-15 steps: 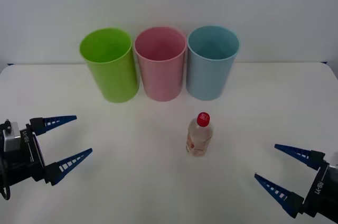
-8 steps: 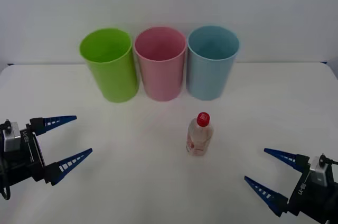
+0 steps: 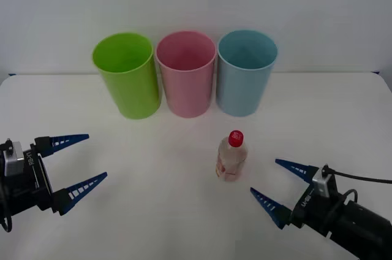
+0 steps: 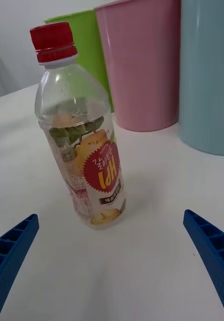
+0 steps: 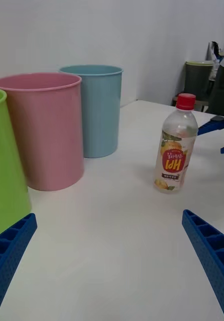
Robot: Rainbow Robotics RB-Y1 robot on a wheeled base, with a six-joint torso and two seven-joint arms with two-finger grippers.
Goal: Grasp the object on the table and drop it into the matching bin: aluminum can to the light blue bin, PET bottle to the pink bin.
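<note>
1. Front view: there are three bins in one row at the far side of the table (image 3: 184, 223): one green bin (image 3: 127, 76), one pink bin (image 3: 185, 73) and one blue bin (image 3: 245, 72), standing close side by side. There is one bottle (image 3: 231, 157), upright on the table, in front of the blue bin and apart from it. There are two grippers. The right gripper (image 3: 283, 187) is just beside the bottle on its right. Its fingers are spread wide, and they hold nothing and touch nothing. The left gripper (image 3: 79, 165) is at the left edge, well apart from the bottle. It is also wide open and empty.

2. Front view, against the earlier frames: the right gripper has moved from the lower right corner toward the bottle. The left gripper, the bottle and the bins are in the same places.

3. Right wrist view: one bottle (image 4: 84, 145) stands upright with a red cap, beyond the tips of the two blue fingers (image 4: 212, 251), not touched by them. Behind it stand the green bin (image 4: 87, 45), the pink bin (image 4: 142, 65) and the blue bin (image 4: 207, 75).

4. Left wrist view: the three bins, green (image 5: 4, 165), pink (image 5: 44, 130) and blue (image 5: 94, 110), and one bottle (image 5: 175, 145) farther off. The left fingers (image 5: 207, 256) are far apart. Beside the bottle are the tips of the right gripper (image 5: 218, 135).
</note>
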